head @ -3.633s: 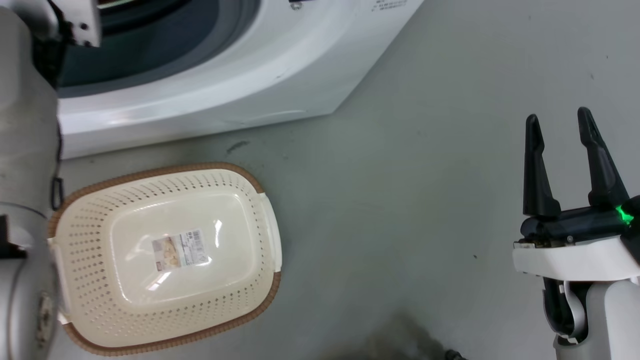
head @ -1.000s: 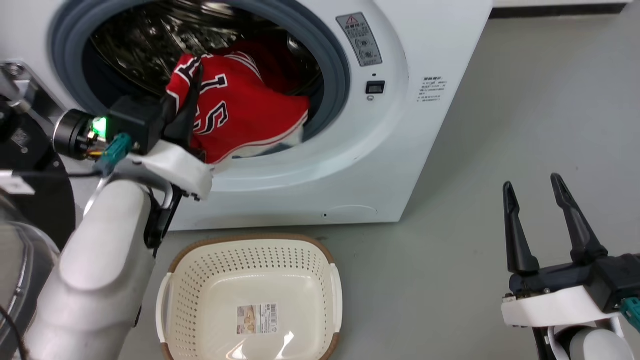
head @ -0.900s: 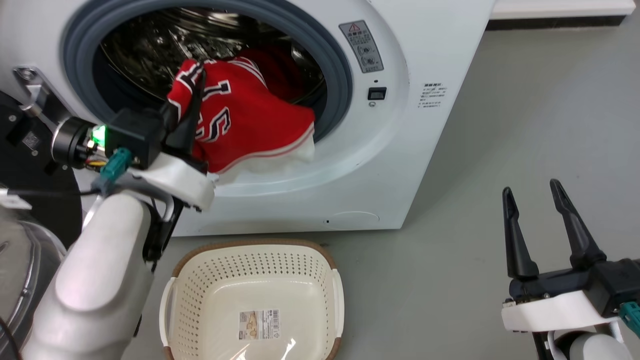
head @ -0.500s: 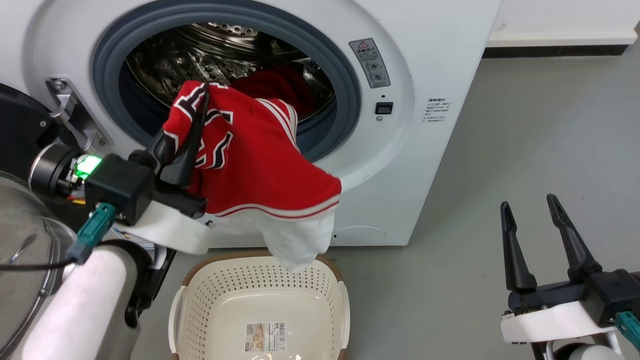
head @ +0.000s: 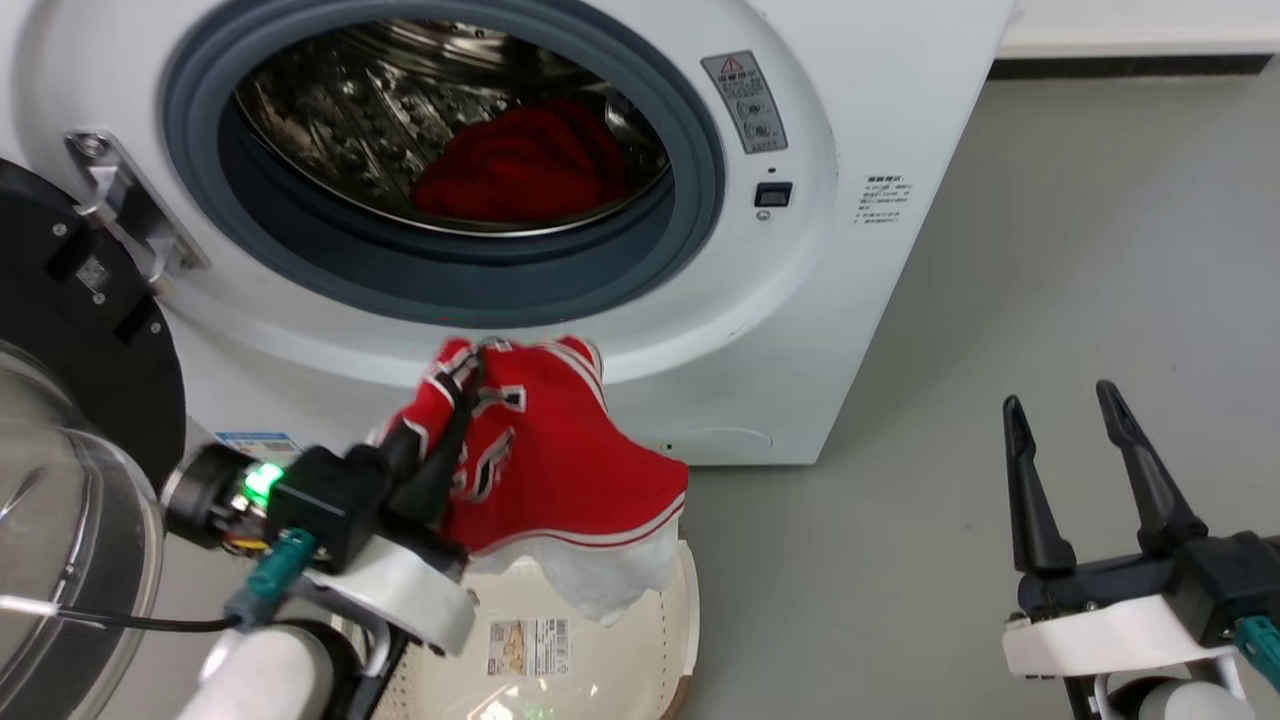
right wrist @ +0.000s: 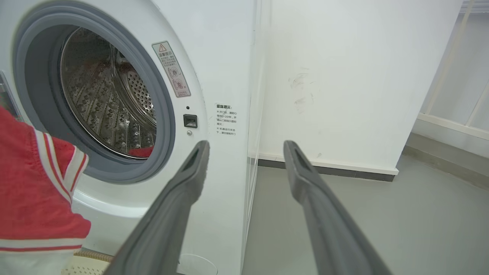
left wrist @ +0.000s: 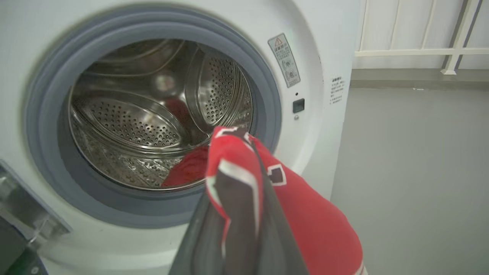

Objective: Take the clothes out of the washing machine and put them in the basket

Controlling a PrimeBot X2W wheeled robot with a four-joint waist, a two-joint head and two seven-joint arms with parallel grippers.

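In the head view the left gripper [head: 470,366] is down around 7 o'clock, clamped on the red jersey [head: 565,470]. The jersey hangs over the basket [head: 684,600] at 6 o'clock, and we can't tell if the white hem touches it, since cloth and arm cover most of the basket. The other red garment [head: 520,165] lies inside the washing machine [head: 860,300] at 11 o'clock. The left wrist view adds the perforated drum [left wrist: 126,126], though fabric buries the fingertips there. The right gripper [head: 1058,396] sits at 4 o'clock, fingers spread wide. Its wrist view catches a sliver of basket rim at 7 o'clock.
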